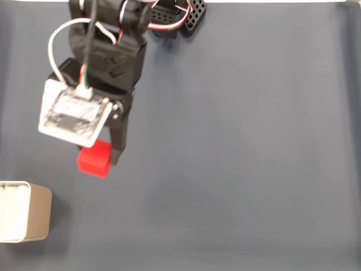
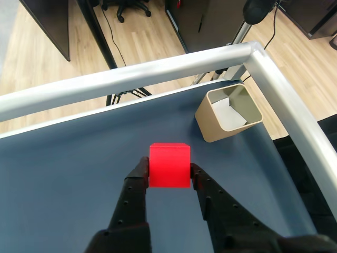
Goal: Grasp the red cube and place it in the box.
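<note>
Two task items on a dark blue tabletop [image 1: 242, 147]. Item one, red cube [image 1: 94, 158]: small, matte, bright red; in the fixed view it sits at about 8 o'clock from frame centre, just under the tip of the arm. In the other view the red cube [image 2: 169, 165] lies near centre, held between the two black fingers [image 2: 136, 185] of the gripper [image 2: 169, 176]; the gripper is closed to the cube's width, one finger touching each side face. Whether the cube rests on the tabletop or is raised off it cannot be told. Item two, box [image 1: 23, 211]: beige, rounded corners, white inside, open top; in the fixed view at 8 o'clock near the left edge, well apart from the cube and at roughly 8 o'clock from it. In the other view the box [image 2: 213, 124] stands at 1 o'clock from the cube, close to the tabletop's far corner. Arm [image 1: 110, 51]: black, entering the fixed view from 11 o'clock, carrying a white circuit board [image 1: 73, 116] with a white cable [image 1: 52, 48]. Silver metal rail [image 2: 131, 79] borders the tabletop in the other view; wooden floor [image 2: 37, 68] beyond.
</note>
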`<state>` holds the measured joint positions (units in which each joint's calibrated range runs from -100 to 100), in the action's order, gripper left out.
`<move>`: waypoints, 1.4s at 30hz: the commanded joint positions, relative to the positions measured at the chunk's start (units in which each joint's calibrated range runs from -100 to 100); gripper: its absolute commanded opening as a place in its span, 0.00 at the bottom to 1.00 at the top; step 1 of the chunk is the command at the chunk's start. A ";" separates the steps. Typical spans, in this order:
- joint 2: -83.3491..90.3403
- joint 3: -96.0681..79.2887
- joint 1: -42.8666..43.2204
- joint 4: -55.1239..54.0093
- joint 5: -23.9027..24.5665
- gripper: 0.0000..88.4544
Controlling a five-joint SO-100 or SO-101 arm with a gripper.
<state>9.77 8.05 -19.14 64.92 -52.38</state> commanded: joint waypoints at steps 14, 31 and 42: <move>-16.44 22.97 -5.29 0.00 1.12 0.03; -28.83 39.40 -9.91 0.08 1.22 0.03; -36.55 49.80 -11.12 0.08 1.81 0.03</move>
<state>-26.70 52.89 -29.30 64.92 -51.16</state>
